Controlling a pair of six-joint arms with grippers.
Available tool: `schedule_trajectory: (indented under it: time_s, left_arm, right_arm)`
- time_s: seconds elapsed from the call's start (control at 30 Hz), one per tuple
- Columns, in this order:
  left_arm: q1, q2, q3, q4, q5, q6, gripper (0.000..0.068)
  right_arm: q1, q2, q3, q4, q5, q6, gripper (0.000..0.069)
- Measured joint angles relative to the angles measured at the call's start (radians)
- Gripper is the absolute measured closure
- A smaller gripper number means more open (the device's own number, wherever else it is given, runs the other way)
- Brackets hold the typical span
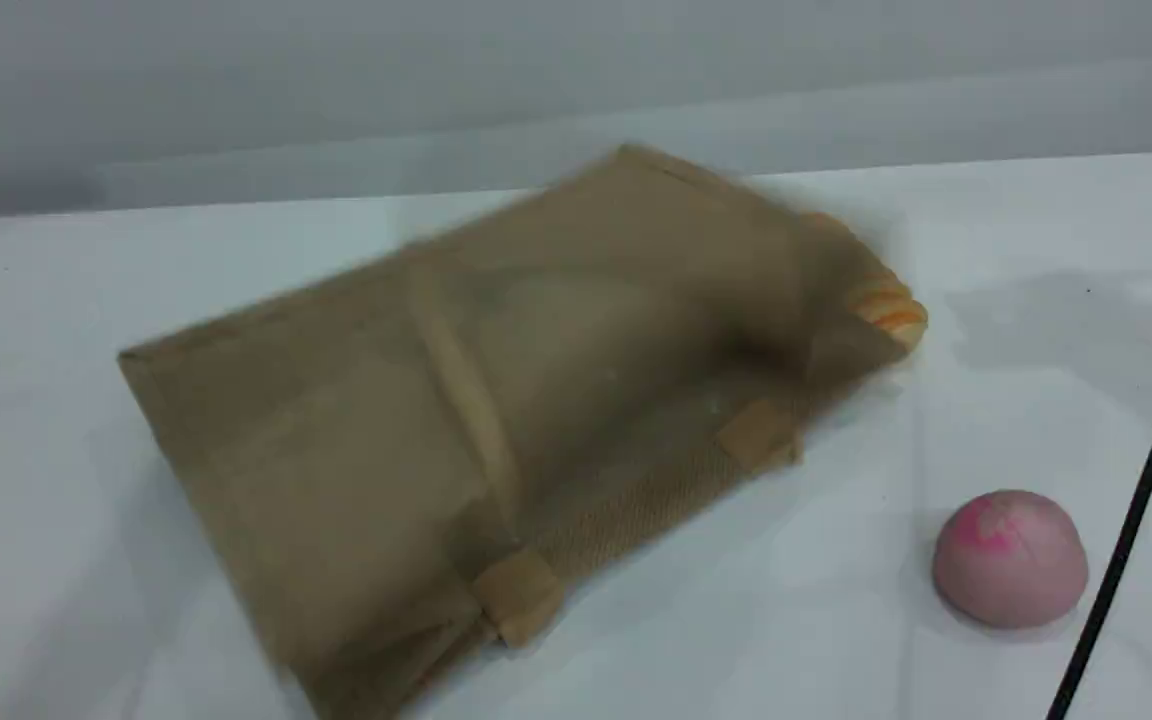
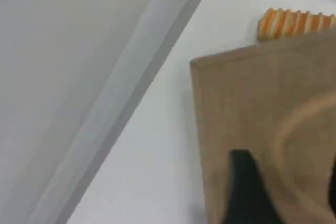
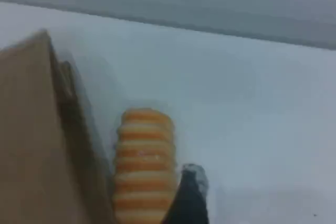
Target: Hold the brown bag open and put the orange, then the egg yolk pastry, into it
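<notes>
The brown bag [image 1: 496,400] lies on its side across the middle of the table, blurred by motion. Its mouth and padded handle tabs point toward the near edge. In the left wrist view the brown bag [image 2: 262,119] fills the right half, with a curved loop handle [image 2: 294,124] on it. My left gripper [image 2: 289,198] hovers high above it, two dark fingertips [image 2: 247,192] apart with nothing gripped. One dark right fingertip [image 3: 190,198] shows beside the striped roll, holding nothing. The orange and the egg yolk pastry are out of view. Neither arm shows in the scene view.
A striped orange-and-tan ridged roll [image 1: 891,305] lies against the bag's far right corner; the ridged roll [image 3: 143,166] stands close in the right wrist view. A pink dome bun [image 1: 1011,557] sits front right. Black cables [image 1: 1131,520] cross both side edges.
</notes>
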Motion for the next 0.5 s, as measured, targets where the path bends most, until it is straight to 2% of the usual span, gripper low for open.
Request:
schedule_trajectory:
  time_s: [0.1,0.17,0.5]
  left_arm:
    - [0.000,0.000,0.000,0.003,-0.003,-0.042,0.0183]
    - [0.000,-0.001,0.000,0.012,-0.008,-0.083,0.0145]
    - [0.000,-0.121,0.001,0.199,0.011,-0.347,0.0125]
  right_arm:
    - [0.000,-0.017,0.000,-0.011,0.013,-0.001,0.0102]
    - [0.000,-0.039,0.000,-0.011,0.024,-0.001,0.0102]
    - [0.001,-0.266,0.000,-0.074,0.119,0.004,0.0102]
